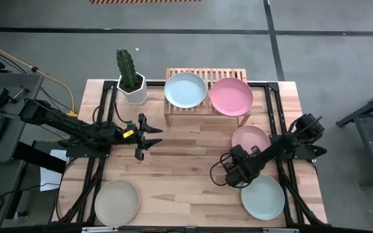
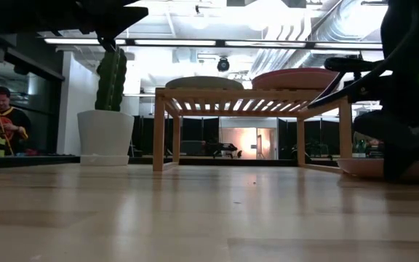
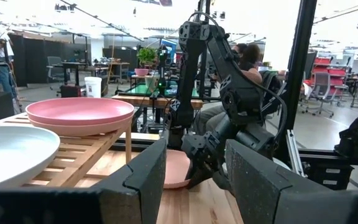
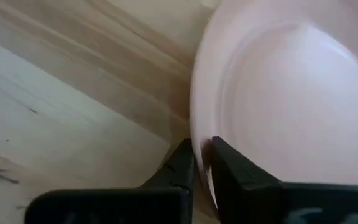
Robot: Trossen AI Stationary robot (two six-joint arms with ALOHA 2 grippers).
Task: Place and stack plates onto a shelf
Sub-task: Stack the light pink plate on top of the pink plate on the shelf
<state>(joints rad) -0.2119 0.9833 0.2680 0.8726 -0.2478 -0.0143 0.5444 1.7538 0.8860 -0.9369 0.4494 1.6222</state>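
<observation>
Five plates show from above. Two sit side by side on the shelf point(image 1: 205, 97) at the far edge of the table point(image 1: 186, 181): the pale blue plate point(image 1: 185, 89) on its left half and a pink plate point(image 1: 231, 96) on its right half, their rims just about meeting. The pale blue one lies flat on the slats as a single plate, with nothing stacked on it; the pink one is the top plate of a stack of two. Three more lie on the table itself: a second pink plate point(image 1: 248, 138) near the right side, the pale green plate point(image 1: 263, 197) at the near right corner, and the beige plate point(image 1: 116, 201) at the near left corner.

One cactus point(image 1: 127, 66) stands in a white pot point(image 1: 133, 89) just left of the shelf.

There are two arms. The right gripper point(image 4: 202, 163) is down at the near rim of the second pink plate; its jaws stand narrow, one finger on each side of the rim, gripping it. The left gripper point(image 1: 149, 137) hovers over bare wood left of the table's middle, in front of the shelf and apart from every plate, with its jaws part open and holding nothing.

A person point(image 2: 3, 120) is in the room beyond the table
</observation>
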